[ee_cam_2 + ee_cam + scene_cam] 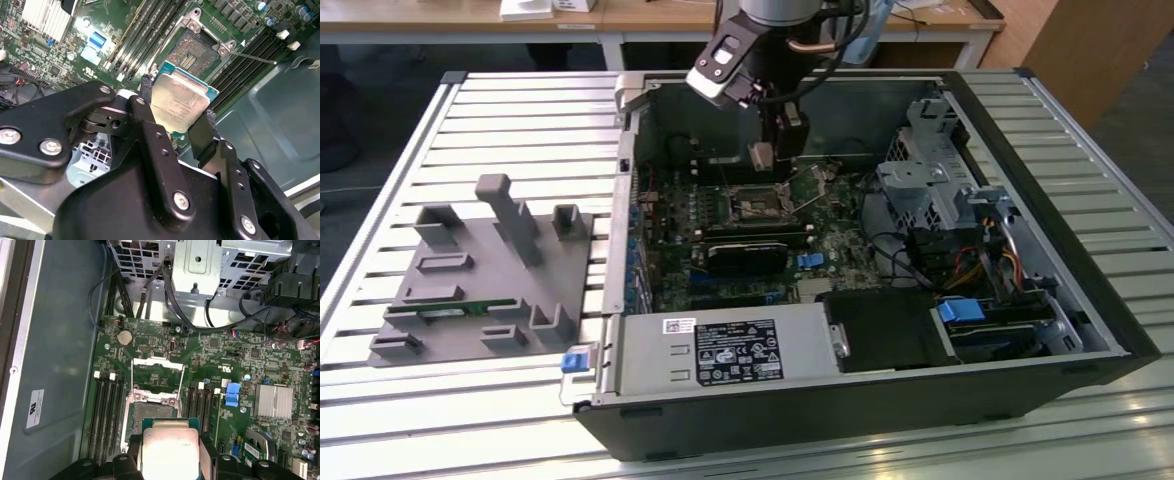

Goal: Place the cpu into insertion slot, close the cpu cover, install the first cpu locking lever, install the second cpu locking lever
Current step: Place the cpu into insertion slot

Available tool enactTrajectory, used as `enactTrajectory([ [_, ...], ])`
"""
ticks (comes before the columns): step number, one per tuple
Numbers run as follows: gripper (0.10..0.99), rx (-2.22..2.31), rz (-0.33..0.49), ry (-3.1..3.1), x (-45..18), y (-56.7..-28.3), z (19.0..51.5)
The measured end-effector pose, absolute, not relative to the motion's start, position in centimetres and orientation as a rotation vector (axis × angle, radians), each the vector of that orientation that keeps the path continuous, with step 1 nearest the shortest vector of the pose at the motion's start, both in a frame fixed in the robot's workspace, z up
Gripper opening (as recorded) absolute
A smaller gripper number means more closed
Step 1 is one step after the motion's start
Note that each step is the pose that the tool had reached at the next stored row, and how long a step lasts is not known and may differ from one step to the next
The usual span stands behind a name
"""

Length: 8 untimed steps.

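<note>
My gripper [770, 152] hangs inside the open computer case, shut on the cpu [761, 157], a small flat square chip with a dull silver top. Both wrist views show the cpu [180, 102] [169, 452] pinched at two opposite edges by the black fingers [205, 132]. It is held in the air above and just beside the insertion slot [754, 203] [195, 50] [150, 412], not touching it. The slot's dark centre is bare. The cpu cover [156, 361] stands swung open to the right of the slot, and a thin lever rod [255, 57] sticks out beside it.
Long black memory slots [107, 415] flank the socket on both sides. The black graphics card [747, 255] lies just in front of it, the labelled power supply box [720, 350] nearer still. A drive cage with cables [934, 190] fills the exterior view's right. A grey fixture [480, 280] sits outside the case.
</note>
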<state>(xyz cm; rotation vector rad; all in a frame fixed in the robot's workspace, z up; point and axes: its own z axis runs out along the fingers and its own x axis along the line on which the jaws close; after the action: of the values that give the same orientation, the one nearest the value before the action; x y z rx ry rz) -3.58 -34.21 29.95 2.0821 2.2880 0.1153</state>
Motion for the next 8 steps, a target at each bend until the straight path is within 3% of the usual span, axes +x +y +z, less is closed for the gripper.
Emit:
enactTrajectory([
  [8, 0.541, 2.08, 0.108, 2.286, -3.59, -34.21, 28.85],
])
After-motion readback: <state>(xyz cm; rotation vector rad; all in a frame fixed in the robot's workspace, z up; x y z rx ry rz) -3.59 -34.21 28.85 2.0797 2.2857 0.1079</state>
